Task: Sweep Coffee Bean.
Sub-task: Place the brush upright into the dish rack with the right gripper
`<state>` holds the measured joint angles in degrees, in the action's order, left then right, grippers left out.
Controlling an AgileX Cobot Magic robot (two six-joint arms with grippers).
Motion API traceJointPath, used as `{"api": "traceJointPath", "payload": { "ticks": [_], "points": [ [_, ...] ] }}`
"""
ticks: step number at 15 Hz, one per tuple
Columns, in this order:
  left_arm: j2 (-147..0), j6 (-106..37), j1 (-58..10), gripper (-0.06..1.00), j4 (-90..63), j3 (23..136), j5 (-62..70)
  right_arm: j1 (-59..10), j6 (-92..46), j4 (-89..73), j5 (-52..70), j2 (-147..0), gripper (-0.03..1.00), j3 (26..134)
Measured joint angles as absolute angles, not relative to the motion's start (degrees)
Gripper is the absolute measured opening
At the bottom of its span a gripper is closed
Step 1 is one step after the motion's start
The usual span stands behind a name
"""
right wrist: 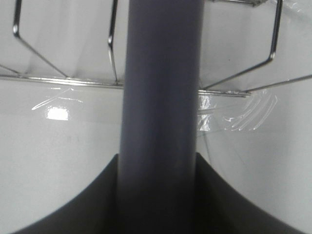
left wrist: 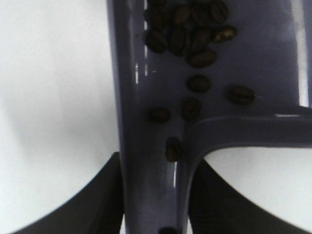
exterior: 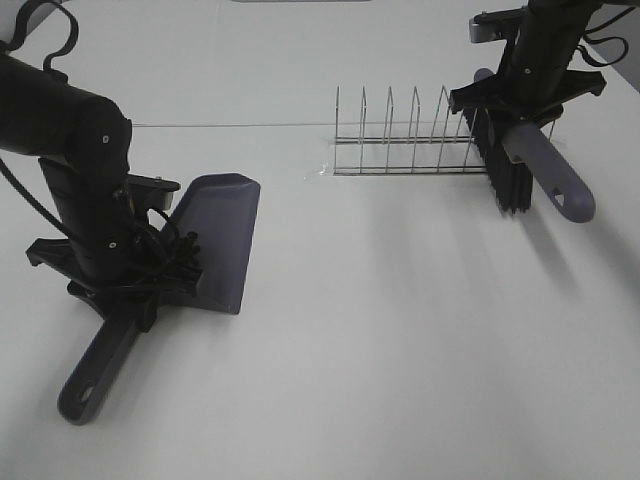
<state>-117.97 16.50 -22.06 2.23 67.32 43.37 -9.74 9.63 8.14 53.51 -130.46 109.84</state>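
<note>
Black jaws of the left gripper [exterior: 150,262] are clenched on the handle [exterior: 95,370] of the grey-purple dustpan [exterior: 222,235]. In the left wrist view the handle fills the gap between both fingers [left wrist: 97,200], with no space showing on either side.

Location of the task item: the coffee bean [left wrist: 187,34] cluster lies inside the dustpan, just ahead of the left gripper. Most beans are packed together on the pan floor. A few lie apart from them, toward the point where the handle joins the pan, and one sits in the handle channel close to the fingers. No beans can be made out on the table [exterior: 400,350] in the exterior high view.

Long axis: the dustpan runs diagonally, with the free end of its handle toward the near left edge and the pan body toward the table centre.

The right gripper [exterior: 520,105] is likewise clenched, on the handle of the brush [exterior: 555,180]. The bristles [exterior: 508,175] hang downward over the right part of the wire rack [exterior: 400,140]. Whether they touch the table cannot be told. The brush is well apart from the dustpan.

Assessment: the left arm is the nearer arm, as it carries the beans. Sweeping appears complete. Any coming move calls for a pan attitude that keeps the loose beans from rolling out
</note>
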Motion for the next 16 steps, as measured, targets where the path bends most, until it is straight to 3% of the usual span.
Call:
{"api": "traceJointPath", "payload": {
  "ticks": [6,10,16],
  "points": [
    [-117.97,16.50,-22.06,0.36,2.23,67.32,43.26,-9.74,9.63,7.73,54.37,-132.12,0.35,112.82],
    [-117.97,16.50,-22.06,0.36,2.23,67.32,43.26,-9.63,9.63,6.70,57.18,-132.75,0.57,112.82],
    [-117.91,16.50,-22.06,0.36,2.06,67.32,43.09,-9.45,9.63,6.36,58.79,-131.89,0.63,114.65]
  ]
}}
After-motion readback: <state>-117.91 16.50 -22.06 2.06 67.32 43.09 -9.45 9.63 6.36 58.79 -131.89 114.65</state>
